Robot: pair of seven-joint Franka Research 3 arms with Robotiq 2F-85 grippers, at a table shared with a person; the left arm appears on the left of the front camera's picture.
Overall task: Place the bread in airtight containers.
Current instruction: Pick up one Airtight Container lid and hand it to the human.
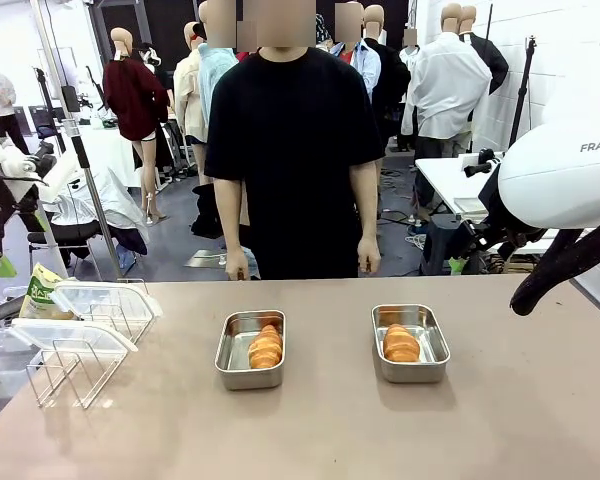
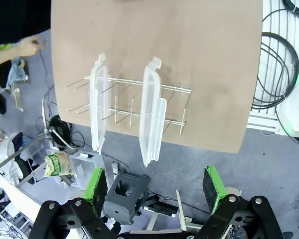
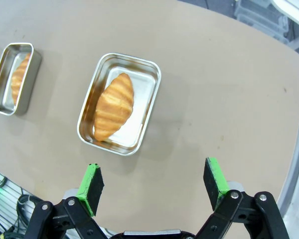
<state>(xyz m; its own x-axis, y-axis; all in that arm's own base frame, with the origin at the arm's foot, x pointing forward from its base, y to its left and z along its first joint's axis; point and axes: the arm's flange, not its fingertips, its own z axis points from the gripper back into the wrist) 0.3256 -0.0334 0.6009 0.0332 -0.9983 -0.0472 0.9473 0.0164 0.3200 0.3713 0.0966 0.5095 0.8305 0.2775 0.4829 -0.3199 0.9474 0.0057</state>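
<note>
Two steel airtight containers stand open on the table, the left container and the right container. Each holds one golden-brown bread roll, the left roll and the right roll. My right gripper hovers open above the table, just short of the nearer container with its bread; the other container lies farther off. My left gripper is open off the table's edge, looking down at two clear lids standing in a wire rack.
The wire rack with the lids stands at the table's left end, with a yellow-green snack bag behind it. A person stands at the far side, hands hanging at the table's edge. My right arm hangs over the right end.
</note>
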